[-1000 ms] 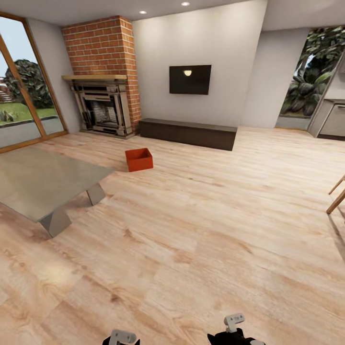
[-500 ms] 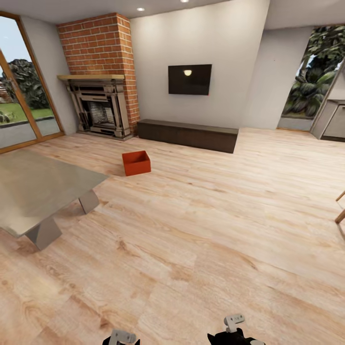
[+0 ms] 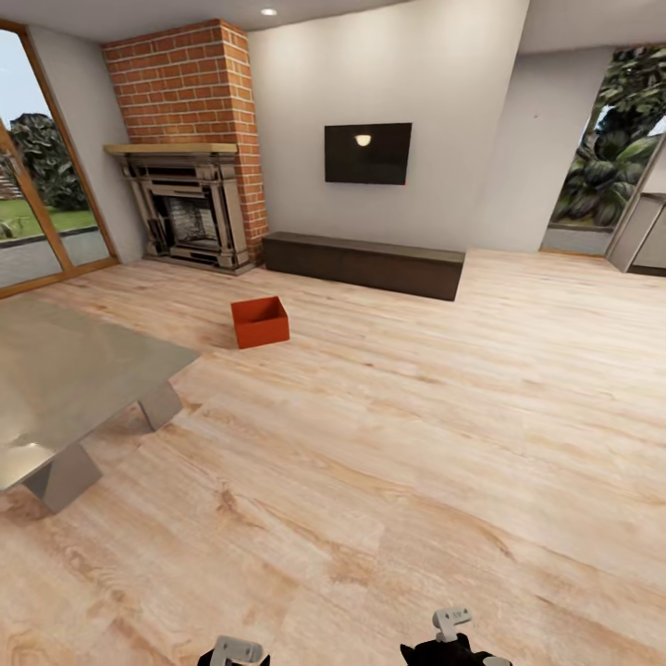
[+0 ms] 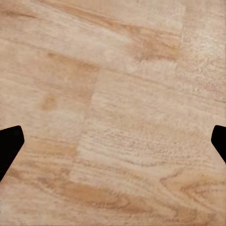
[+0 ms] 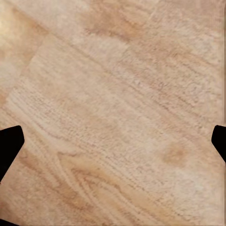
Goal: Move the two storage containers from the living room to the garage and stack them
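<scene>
Orange-red storage container [image 3: 260,322] sits upright on the wood-plank floor [image 3: 398,435] of the living room, a little left of centre, between the grey tabletop [image 3: 65,379] and the low dark cabinet [image 3: 363,264]. Left gripper [image 4: 113,143] and right gripper [image 5: 113,143] hang over bare planks, jaws spread wide, holding nothing.

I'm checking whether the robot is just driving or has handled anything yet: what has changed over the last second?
Only the camera view shifted: the whole room slid across the picture together, so the robot is moving or turning, not the things. The orange-red storage container sits untouched on the wood-plank floor in front of the fireplace. The left gripper and right gripper stay open over bare planks, holding nothing.
</scene>
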Robot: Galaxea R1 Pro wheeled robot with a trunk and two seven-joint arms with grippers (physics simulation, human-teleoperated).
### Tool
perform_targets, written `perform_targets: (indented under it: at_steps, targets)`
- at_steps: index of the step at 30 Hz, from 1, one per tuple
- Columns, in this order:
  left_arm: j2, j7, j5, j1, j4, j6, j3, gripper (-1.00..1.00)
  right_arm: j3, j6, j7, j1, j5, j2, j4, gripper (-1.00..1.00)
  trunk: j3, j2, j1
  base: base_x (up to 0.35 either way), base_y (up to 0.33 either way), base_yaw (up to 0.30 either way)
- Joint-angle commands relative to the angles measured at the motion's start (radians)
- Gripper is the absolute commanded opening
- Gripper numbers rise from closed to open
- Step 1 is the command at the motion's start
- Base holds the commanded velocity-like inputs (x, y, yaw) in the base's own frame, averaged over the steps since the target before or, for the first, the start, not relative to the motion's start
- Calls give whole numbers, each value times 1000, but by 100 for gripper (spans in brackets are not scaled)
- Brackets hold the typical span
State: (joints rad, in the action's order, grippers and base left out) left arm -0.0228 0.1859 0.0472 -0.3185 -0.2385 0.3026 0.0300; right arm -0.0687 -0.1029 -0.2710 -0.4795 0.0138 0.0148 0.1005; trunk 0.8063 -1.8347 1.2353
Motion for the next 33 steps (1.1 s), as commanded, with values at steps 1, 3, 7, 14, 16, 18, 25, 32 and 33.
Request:
perform_targets:
  at_steps: [1,3,7,14,16,18,25,32,33]
  targets:
    - [0,-2,5,-1,1,4,2,100,-7,-4,-1,-1,1,1,-1,100,1,0,1,346,0,0]
    - [0,-2,5,-1,1,4,2,100,-7,-4,-1,-1,1,1,-1,100,1,0,1,346,0,0]
    - [0,-2,5,-1,1,4,2,100,-7,-4,-1,-1,1,1,-1,100,1,0,1,346,0,0]
    - [0,-2,5,-1,1,5,2,100,-7,-5,-1,-1,1,1,-1,100,1,0,1,346,0,0]
    - [0,-2,5,-1,1,4,2,100,-7,-5,-1,-1,1,1,-1,100,1,0,1,346,0,0]
    - [0,-2,5,-1,1,4,2,100,-7,-4,-1,-1,1,1,-1,100,1,0,1,346,0,0]
    - [0,-2,5,-1,1,5,2,100,-7,-5,-1,-1,1,1,-1,100,1,0,1,346,0,0]
    - [0,-2,5,-1,1,5,2,100,-7,-5,-1,-1,1,1,-1,100,1,0,1,346,0,0]
    - [0,-2,5,-1,1,5,2,100,-7,-5,-1,-1,1,1,-1,100,1,0,1,346,0,0]
